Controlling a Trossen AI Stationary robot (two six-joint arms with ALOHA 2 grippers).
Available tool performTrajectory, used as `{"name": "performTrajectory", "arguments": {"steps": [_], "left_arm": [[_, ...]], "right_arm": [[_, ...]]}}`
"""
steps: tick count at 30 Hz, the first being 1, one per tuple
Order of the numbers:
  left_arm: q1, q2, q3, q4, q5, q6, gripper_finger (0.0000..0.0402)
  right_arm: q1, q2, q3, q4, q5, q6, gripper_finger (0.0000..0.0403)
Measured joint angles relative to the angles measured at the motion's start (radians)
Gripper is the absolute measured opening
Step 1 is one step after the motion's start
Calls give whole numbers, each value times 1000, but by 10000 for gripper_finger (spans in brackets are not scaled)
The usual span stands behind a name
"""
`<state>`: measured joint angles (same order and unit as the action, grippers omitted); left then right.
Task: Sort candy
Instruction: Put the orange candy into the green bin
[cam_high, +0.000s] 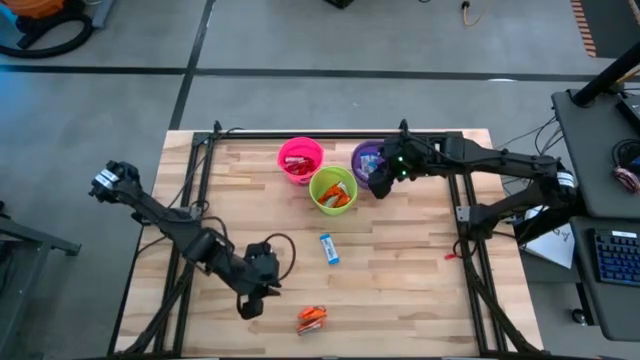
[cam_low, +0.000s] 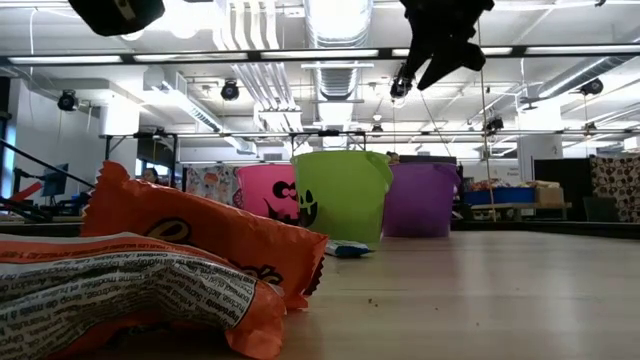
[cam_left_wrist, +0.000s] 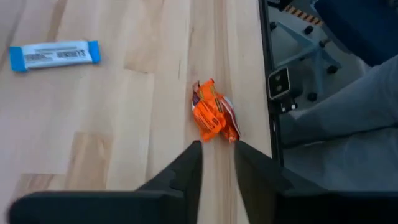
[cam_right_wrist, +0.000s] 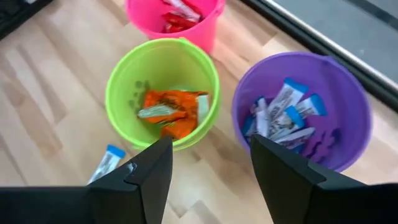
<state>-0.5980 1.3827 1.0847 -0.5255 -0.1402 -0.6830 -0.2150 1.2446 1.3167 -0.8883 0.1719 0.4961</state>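
Orange candies (cam_high: 311, 319) lie bunched, crumpled, near my tabletop's front edge, about mid-width. One blue-and-white candy (cam_high: 329, 249) lies flat and alone toward the tabletop's centre. Red candies (cam_right_wrist: 176, 14) sit piled in the pink cup, orange ones (cam_right_wrist: 171, 112) in the green cup, blue-and-white ones (cam_right_wrist: 283, 116) in the purple cup, all three near the back edge. Wrappers shiny, oblong, small.

wooden table (cam_high: 400, 290): cups (cam_high: 333, 189), loose candies (cam_high: 329, 249)
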Motion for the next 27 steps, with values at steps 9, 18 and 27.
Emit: {"name": "performTrajectory", "arguments": {"steps": [9, 18, 27], "left_arm": [[-38, 175, 0, 23, -27, 90, 169], [-52, 349, 35, 166, -17, 167, 166], [-56, 444, 42, 301, 1, 160, 155]], "right_arm": [[47, 0, -2, 2, 11, 41, 217], [47, 1, -3, 2, 12, 46, 217], [47, 1, -3, 3, 14, 29, 217]]}}
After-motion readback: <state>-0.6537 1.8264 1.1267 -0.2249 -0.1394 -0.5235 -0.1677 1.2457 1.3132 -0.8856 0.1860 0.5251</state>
